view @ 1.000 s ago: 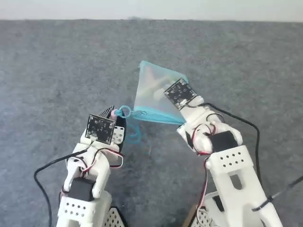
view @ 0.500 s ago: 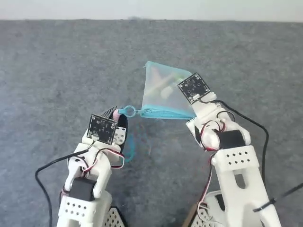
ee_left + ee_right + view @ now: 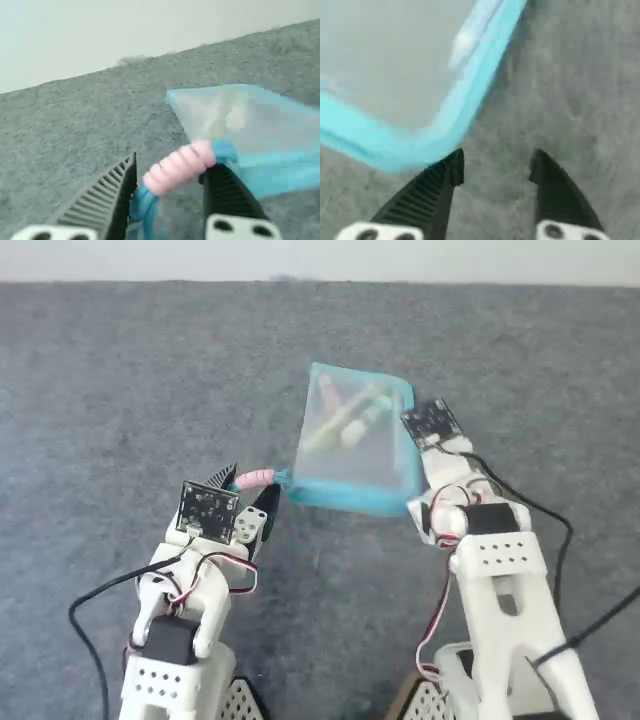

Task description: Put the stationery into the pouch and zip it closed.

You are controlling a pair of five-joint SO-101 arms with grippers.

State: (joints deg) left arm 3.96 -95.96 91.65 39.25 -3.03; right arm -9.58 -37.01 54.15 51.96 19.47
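Grey felted tabletop (image 3: pixel 120 380) is running up to a pale wall (image 3: pixel 300 260) at 12 o'clock.

Change: one second back the pouch (image 3: pixel 350 455) was being held up on edge as a tilted wedge by the right tool (image 3: pixel 497 156); it is now lying flat, just right of centre, shifted toward 3 o'clock; the right tool is now standing spread and holding nothing, hovering off the pouch's 4 o'clock corner with one jaw tip just beside the blue edge; the left tool (image 3: pixel 250 483), at 8 o'clock of the pouch, is keeping its place and opening to release the pink zip pull (image 3: pixel 180 162), which is now stretching straight toward the pouch instead of curling in a loop.

Meaning, as a judgement: the stationery (image 3: pixel 350 420) is sitting inside, showing through the clear face; with the pull at the 9 o'clock end of the blue zip band (image 3: pixel 345 498), the zip is looking closed or nearly so; the task is looking close to done.

Count: pouch, one; zip pull, one; stationery, roughly three stick-shaped pieces, exact number unclear; arms, two; tools, two.
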